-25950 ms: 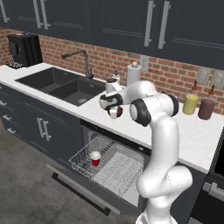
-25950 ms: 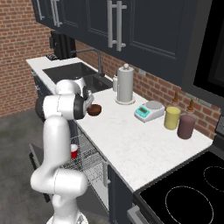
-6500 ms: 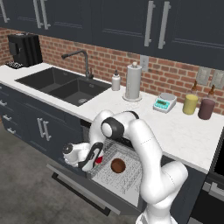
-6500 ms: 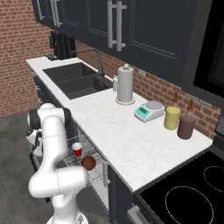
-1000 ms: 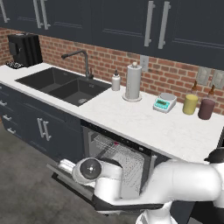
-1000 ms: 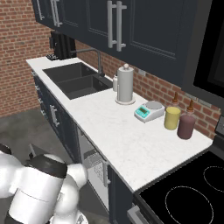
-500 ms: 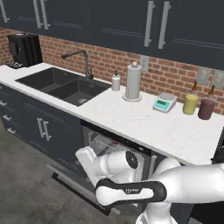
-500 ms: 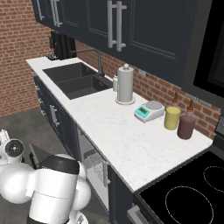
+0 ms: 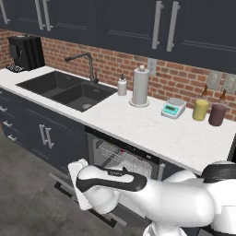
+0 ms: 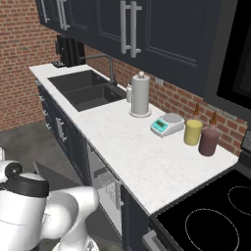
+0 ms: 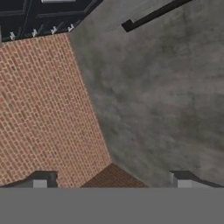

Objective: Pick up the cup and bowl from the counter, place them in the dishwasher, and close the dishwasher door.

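Observation:
The dishwasher (image 9: 126, 159) stands open under the white marbled counter (image 9: 138, 124), and its white wire rack (image 9: 120, 158) shows inside. Its dark door (image 9: 62, 182) hangs down in front, largely covered by my arm. In the right base view the dishwasher (image 10: 105, 188) opening and the counter (image 10: 127, 144) show from the side. The cup and the bowl are hidden. In the hand view my gripper (image 11: 111, 183) is open and holds nothing. It points at grey floor and a brick wall.
On the counter stand a paper towel roll (image 9: 140, 86), a soap bottle (image 9: 121, 86), a scale (image 9: 173, 109), a yellow jar (image 9: 201, 109) and a maroon jar (image 9: 217, 114). The sink (image 9: 64, 90) lies left and the stovetop (image 10: 211, 215) right.
My arm has swung low across the front of the dishwasher, with the hand drifting left near the lowered door. The jaws have opened wide.

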